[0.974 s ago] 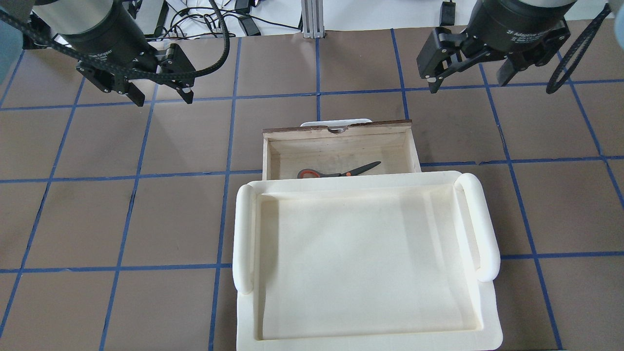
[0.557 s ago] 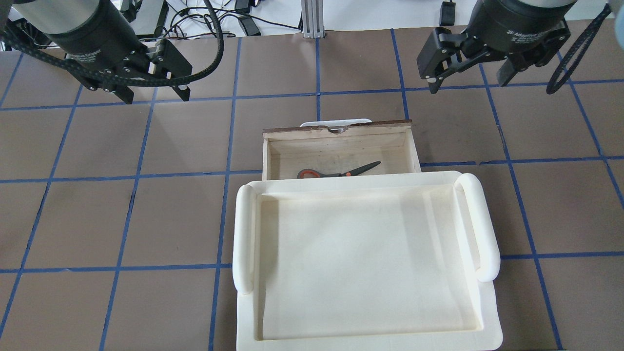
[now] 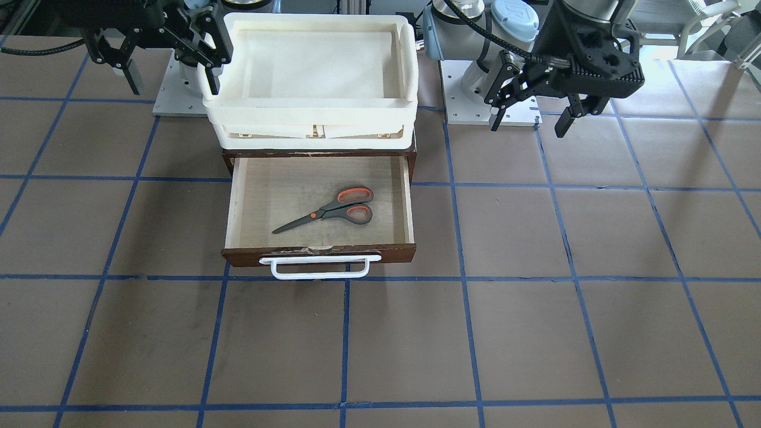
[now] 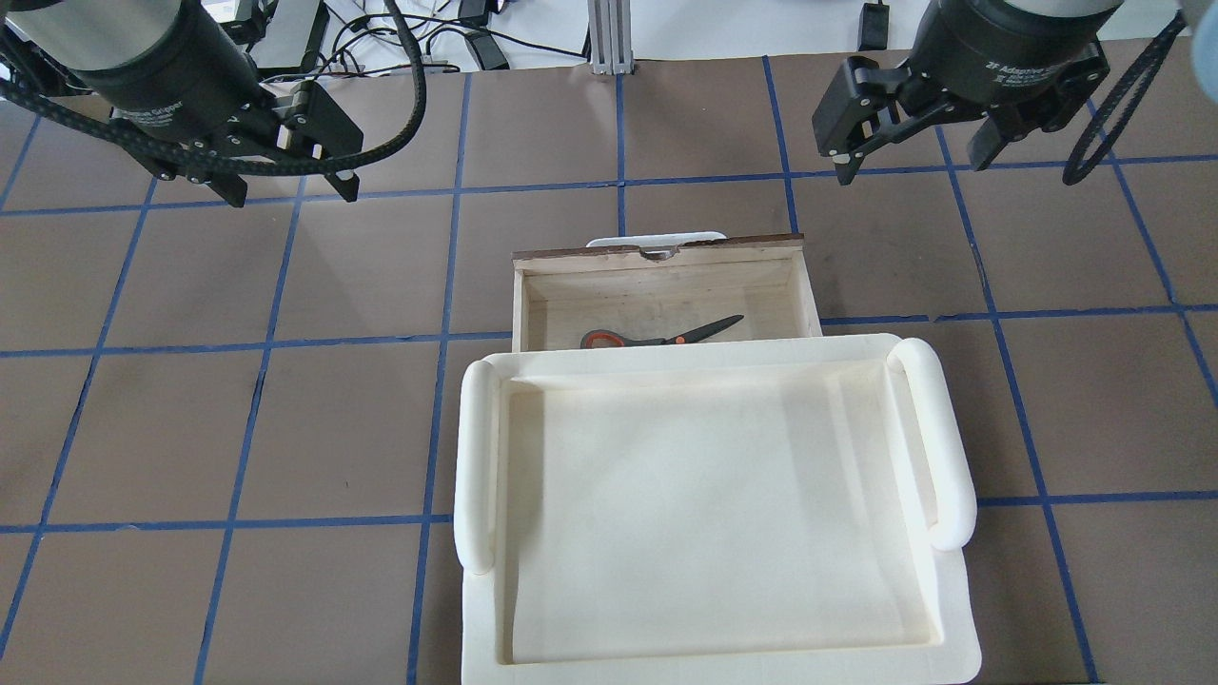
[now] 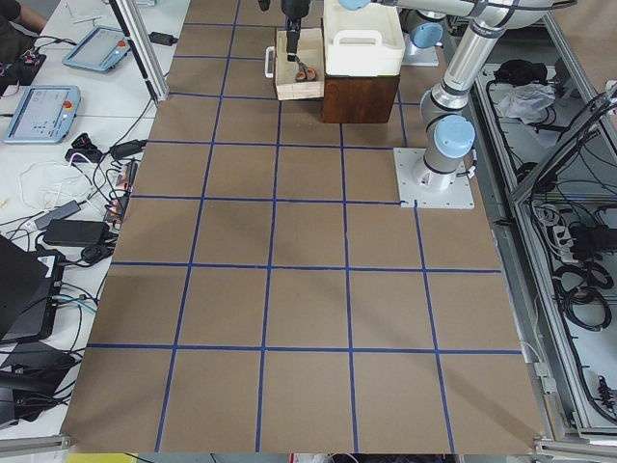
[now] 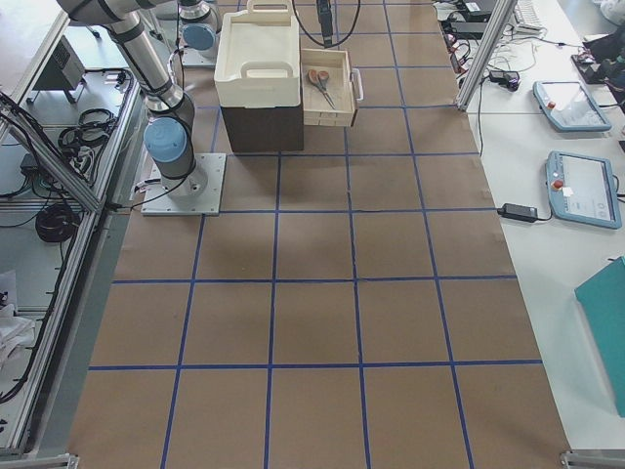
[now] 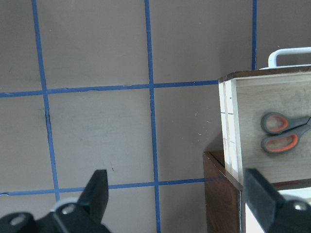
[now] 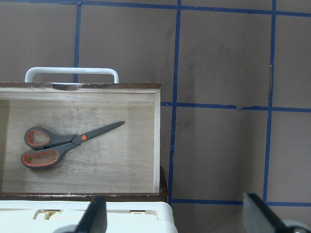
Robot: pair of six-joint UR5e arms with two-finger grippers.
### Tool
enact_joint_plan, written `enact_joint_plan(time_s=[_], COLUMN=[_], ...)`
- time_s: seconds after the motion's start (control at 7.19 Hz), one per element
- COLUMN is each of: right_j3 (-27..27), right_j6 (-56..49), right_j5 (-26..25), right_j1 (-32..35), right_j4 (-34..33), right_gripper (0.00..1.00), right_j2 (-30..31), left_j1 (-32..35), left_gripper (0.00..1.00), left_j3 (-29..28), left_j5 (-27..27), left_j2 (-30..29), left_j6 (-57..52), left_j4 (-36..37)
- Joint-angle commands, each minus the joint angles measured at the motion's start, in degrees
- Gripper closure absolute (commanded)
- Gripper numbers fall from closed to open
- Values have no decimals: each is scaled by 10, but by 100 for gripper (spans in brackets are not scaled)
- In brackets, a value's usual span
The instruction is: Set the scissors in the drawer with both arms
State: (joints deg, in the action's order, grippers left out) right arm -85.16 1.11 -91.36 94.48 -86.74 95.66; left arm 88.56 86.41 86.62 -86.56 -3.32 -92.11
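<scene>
The scissors [image 3: 333,213] lie flat inside the open drawer [image 3: 238,202], handles toward the robot's left and blades toward its right. They also show in the overhead view [image 4: 657,336] and in both wrist views [image 7: 284,133] [image 8: 63,145]. The drawer's white bar handle [image 3: 321,267] faces away from the robot. My left gripper [image 4: 290,190] is open and empty, raised well to the left of the drawer. My right gripper [image 4: 913,162] is open and empty, raised to the right of the drawer.
A cream-white plastic tray [image 4: 476,457] sits on top of the dark brown cabinet [image 5: 357,96] that holds the drawer. The brown table mat carries a grid of blue tape lines. Cables and control tablets [image 6: 581,186] lie beyond the table edges.
My left gripper has shifted a little further left, away from the drawer, and turned slightly. The right gripper, drawer and scissors have not moved.
</scene>
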Motion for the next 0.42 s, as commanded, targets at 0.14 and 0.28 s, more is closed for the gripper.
enact_joint_plan(time_s=[0.14,0.28], right_j3=[-64,-64], right_j6=[6,6], right_j5=[1,0], right_j1=[0,0], right_j4=[-4,-4], right_gripper=[0,0], right_j2=[-2,-1], left_j1=[-1,-1], left_gripper=[0,0], left_j3=[16,16], left_j5=[2,4], left_j2=[8,10], left_j6=[0,0], left_j4=[4,3])
